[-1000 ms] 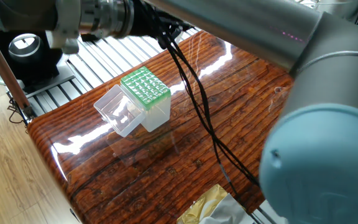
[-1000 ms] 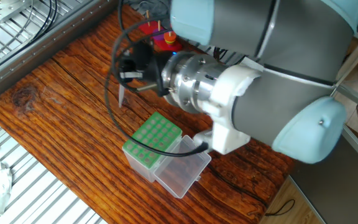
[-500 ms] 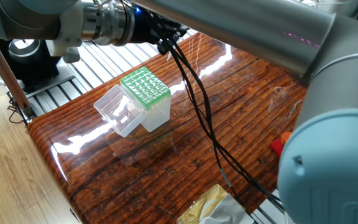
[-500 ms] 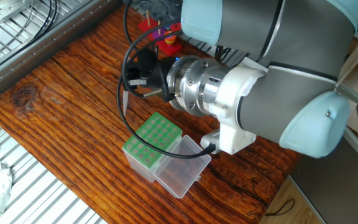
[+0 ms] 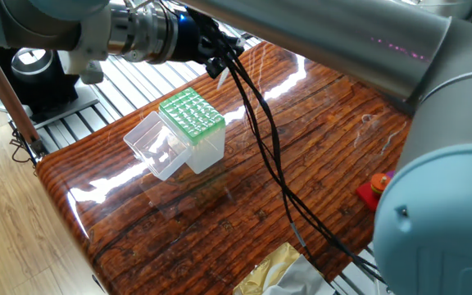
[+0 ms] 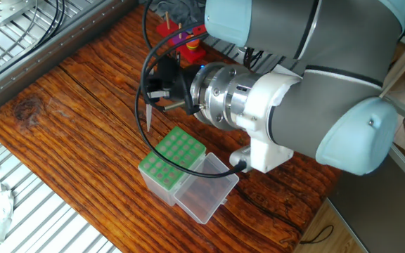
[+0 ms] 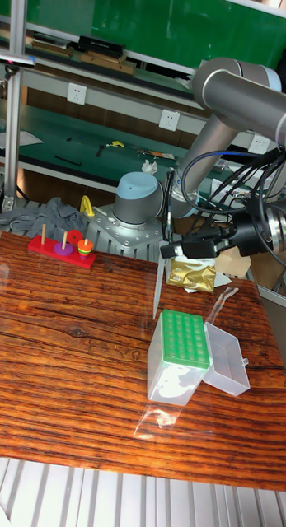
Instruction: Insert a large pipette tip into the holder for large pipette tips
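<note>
The holder for large pipette tips (image 6: 172, 155) is a clear box with a green grid top, also seen from the other side (image 5: 190, 114) and in the tall view (image 7: 182, 338). Its clear lid (image 6: 207, 190) lies hinged open beside it. My gripper (image 6: 149, 93) is shut on a large pipette tip (image 6: 147, 117), a slender whitish tube hanging point down. The tip hangs well above the wood and just beyond the holder's far-left edge. In the tall view the gripper (image 7: 166, 249) holds the tip (image 7: 157, 288) left of the holder. The tip is visible in the remaining view.
A red peg toy with coloured rings (image 7: 63, 246) sits at the table's far side (image 6: 183, 39). A gold foil bag (image 7: 192, 275) lies behind the holder. Black cables (image 5: 260, 139) droop from the arm over the table. Slatted metal borders the wooden top (image 6: 62, 211).
The gripper with the tip has moved slightly lower. The holder and its lid have not moved.
</note>
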Controlling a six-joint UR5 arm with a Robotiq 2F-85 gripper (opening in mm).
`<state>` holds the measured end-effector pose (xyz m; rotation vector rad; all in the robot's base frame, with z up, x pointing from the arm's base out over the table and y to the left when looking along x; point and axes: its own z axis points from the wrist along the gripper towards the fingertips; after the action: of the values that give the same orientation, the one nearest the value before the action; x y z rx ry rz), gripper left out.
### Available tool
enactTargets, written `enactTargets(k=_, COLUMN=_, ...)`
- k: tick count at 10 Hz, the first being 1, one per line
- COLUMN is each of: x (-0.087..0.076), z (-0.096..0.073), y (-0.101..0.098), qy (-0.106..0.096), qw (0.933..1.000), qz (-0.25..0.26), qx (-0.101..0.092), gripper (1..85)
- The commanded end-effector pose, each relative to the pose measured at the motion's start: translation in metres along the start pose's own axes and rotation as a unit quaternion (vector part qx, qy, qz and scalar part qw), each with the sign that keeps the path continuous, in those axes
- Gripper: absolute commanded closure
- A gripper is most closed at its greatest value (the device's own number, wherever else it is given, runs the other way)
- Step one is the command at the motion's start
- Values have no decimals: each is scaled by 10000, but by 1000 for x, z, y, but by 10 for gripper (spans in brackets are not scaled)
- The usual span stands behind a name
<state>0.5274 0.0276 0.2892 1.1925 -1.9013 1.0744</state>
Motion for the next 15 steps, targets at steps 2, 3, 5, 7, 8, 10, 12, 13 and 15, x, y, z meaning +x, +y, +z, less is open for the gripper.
enactTargets(k=2, x=30, z=-2, y=-16, qy=561, qw=9971, qz=-437, qx=278, gripper=847)
enactTargets(k=3, x=23, z=-2, y=-23, qy=447, qw=9966, qz=-545, qx=426, gripper=847)
enactTargets(k=5, x=9, z=-4, y=-44, qy=208, qw=9930, qz=-817, qx=825, gripper=847)
enactTargets(k=7, x=-37, z=-7, y=-44, qy=-628, qw=9858, qz=-1244, qx=932, gripper=847)
enactTargets(k=8, x=-56, z=-10, y=-39, qy=-991, qw=9789, qz=-1531, qx=924, gripper=847)
enactTargets(k=10, x=-65, z=-11, y=-34, qy=-1143, qw=9701, qz=-1945, qx=895, gripper=847)
enactTargets(k=12, x=-60, z=-10, y=-32, qy=-1039, qw=9698, qz=-2038, qx=847, gripper=847)
enactTargets(k=13, x=-58, z=-9, y=-32, qy=-1004, qw=9695, qz=-2070, qx=848, gripper=847)
enactTargets(k=15, x=-53, z=-8, y=-31, qy=-903, qw=9723, qz=-2003, qx=800, gripper=847)
